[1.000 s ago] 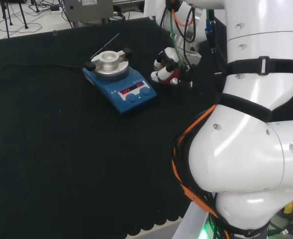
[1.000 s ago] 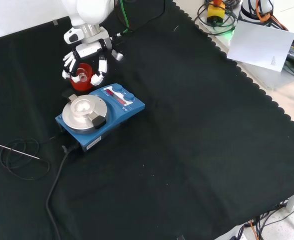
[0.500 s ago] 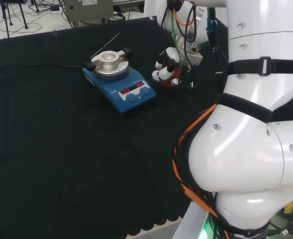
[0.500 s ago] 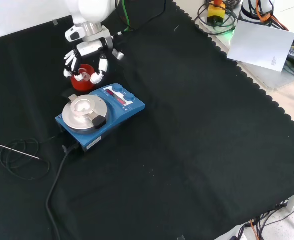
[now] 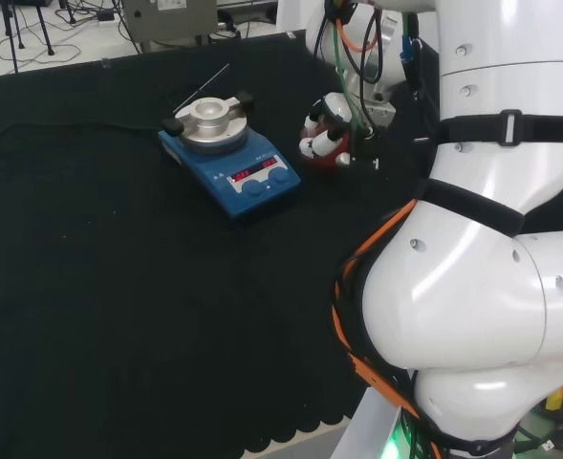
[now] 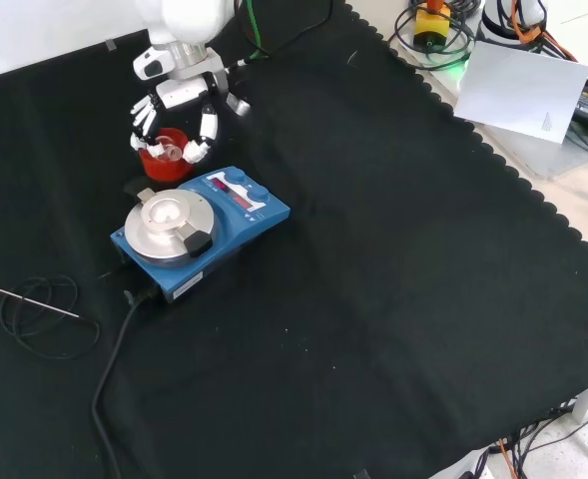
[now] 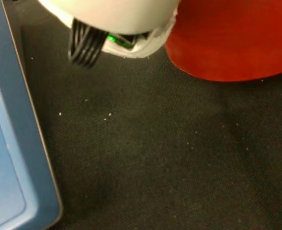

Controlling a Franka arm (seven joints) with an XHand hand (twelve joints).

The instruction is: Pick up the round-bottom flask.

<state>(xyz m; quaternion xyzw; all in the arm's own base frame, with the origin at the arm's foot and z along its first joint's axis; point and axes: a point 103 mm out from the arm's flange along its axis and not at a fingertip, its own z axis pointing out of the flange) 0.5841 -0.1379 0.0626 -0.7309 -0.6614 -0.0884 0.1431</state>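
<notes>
The round-bottom flask (image 6: 175, 152) is clear glass and sits in a red ribbed stand (image 6: 158, 163) just beyond the blue stirrer plate in the front view. My hand (image 6: 181, 93) comes down over it from the view's top, its fingers (image 6: 206, 125) curled round the flask's neck and bulb. In the head view the hand (image 5: 323, 127) covers most of the flask, and the red stand (image 5: 337, 160) shows beneath it. The wrist view has the stand (image 7: 236, 43) close by on the cloth, under a blurred white part of the hand (image 7: 117, 19). Whether the flask has left the stand I cannot tell.
A blue stirrer plate (image 6: 236, 207) with a round metal top stands right beside the stand, its edge (image 7: 6, 167) near the hand. Its cable and a thin probe wire (image 6: 34, 299) trail off at the front view's left. White arm links (image 5: 472, 287) fill the head view's right.
The hand has shifted slightly toward the front view's top right, and its fingers are about as spread as before. The stirrer plate has not moved.
</notes>
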